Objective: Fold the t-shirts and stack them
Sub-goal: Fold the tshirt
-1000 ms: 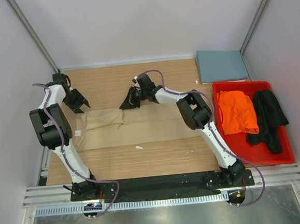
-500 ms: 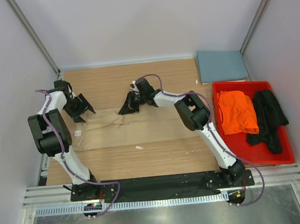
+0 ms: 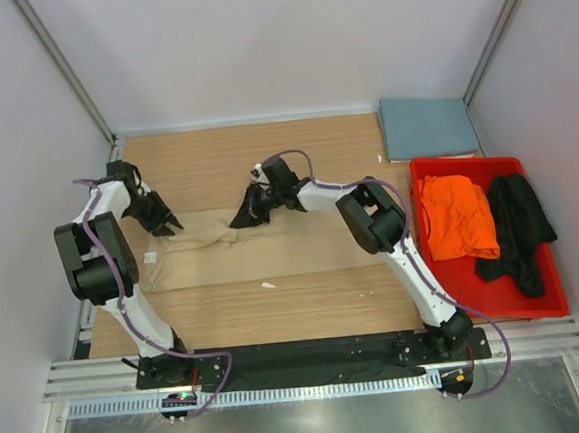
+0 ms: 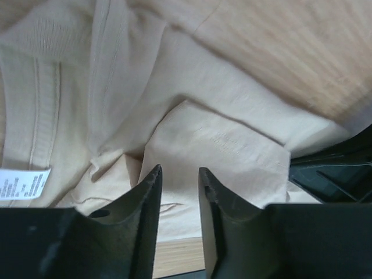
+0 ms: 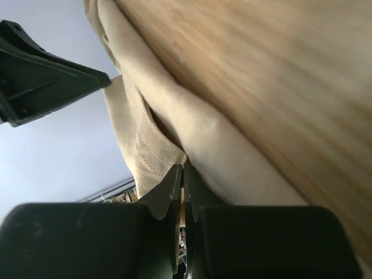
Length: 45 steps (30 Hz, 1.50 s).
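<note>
The table (image 3: 294, 141) is brown wood with lines running across it. A red bin (image 3: 466, 295) sits on its right side, close to the right wall. A tiny white scrap (image 3: 268, 284) lies on the wood near the middle. Pale grey walls (image 3: 276, 47) stand around the table on three sides. A thin metal pole (image 3: 62, 69) leans up in the far left corner, and another pole (image 3: 500, 24) in the far right corner. Along the near edge lies a flat black plate (image 3: 310, 353). Below it runs a white strip (image 3: 313, 390) with small teeth, then a shiny metal sheet (image 3: 316, 427).
</note>
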### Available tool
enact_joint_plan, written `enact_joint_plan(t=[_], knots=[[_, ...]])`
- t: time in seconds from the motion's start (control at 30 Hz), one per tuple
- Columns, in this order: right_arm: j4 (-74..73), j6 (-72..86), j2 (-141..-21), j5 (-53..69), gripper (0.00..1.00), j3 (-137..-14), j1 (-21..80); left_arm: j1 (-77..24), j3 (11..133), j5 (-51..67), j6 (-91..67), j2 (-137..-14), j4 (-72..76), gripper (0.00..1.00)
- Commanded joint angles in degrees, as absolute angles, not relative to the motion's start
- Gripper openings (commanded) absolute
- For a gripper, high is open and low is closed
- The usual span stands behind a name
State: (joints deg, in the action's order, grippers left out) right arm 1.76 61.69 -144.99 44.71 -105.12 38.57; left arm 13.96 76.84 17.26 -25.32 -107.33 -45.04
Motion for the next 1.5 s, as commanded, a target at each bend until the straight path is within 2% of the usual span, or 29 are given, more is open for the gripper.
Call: enact_joint_plan(t=[0.0, 0.13, 0.2, 0.23, 0.27, 0.3, 0.33, 0.4, 0.47, 0.6, 0.67, 0.83, 1.17, 1.47], knots=[[4.7, 62.9, -138.7, 47.5, 0.09, -104.7, 40.0, 14.1, 73.7, 16.8, -25.9, -102.6, -46.8, 0.31], [4.4, 62.9, -137.7, 48.9, 0.09, -103.5, 41.4, 14.0, 70.4, 15.1, -26.8, -99.2, -50.0, 0.16], [3.3, 62.3, -136.9, 50.5, 0.1, -102.9, 42.3, 14.0, 68.1, 13.5, -27.8, -96.6, -51.1, 0.15], [1.9, 60.8, -136.4, 50.9, 0.15, -102.4, 42.4, 14.1, 66.1, 12.9, -28.2, -95.2, -51.2, 0.17], [1.2, 59.7, -135.8, 51.9, 0.19, -101.8, 42.5, 14.1, 65.3, 12.4, -29.0, -91.5, -50.9, 0.34], [0.4, 58.3, -134.3, 51.9, 0.21, -100.6, 42.6, 14.0, 64.8, 11.7, -29.2, -89.8, -50.4, 0.45], [-3.0, 54.4, -133.6, 51.6, 0.27, -100.0, 42.6, 14.0, 64.3, 11.0, -29.3, -88.3, -49.8, 0.54], [-7.3, 50.8, -132.6, 50.3, 0.36, -99.8, 42.5, 14.0, 65.0, 10.7, -29.0, -85.5, -47.5, 0.62], [-11.0, 46.3, -132.7, 49.1, 0.4, -101.5, 42.3, 14.0, 67.8, 12.3, -28.6, -87.0, -46.3, 0.67], [-17.6, 41.6, -133.6, 46.1, 0.45, -107.2, 41.9, 13.9, 74.5, 18.6, -24.5, -96.5, -46.1, 0.63], [-21.0, 39.8, -133.6, 43.9, 0.46, -108.5, 41.6, 13.6, 77.5, 20.5, -23.1, -100.6, -47.5, 0.57], [-21.8, 38.8, -131.8, 41.6, 0.47, -107.1, 39.9, 11.0, 84.1, 17.3, -20.7, -108.6, -48.4, 0.56], [-18.5, 40.4, -129.5, 42.0, 0.46, -102.5, 37.0, 3.2, 86.7, 3.0, -18.6, -110.9, -48.2, 0.46], [-16.7, 41.8, -131.4, 43.3, 0.45, -103.3, 37.4, 2.0, 87.2, -3.6, -18.0, -112.0, -49.4, 0.45]])
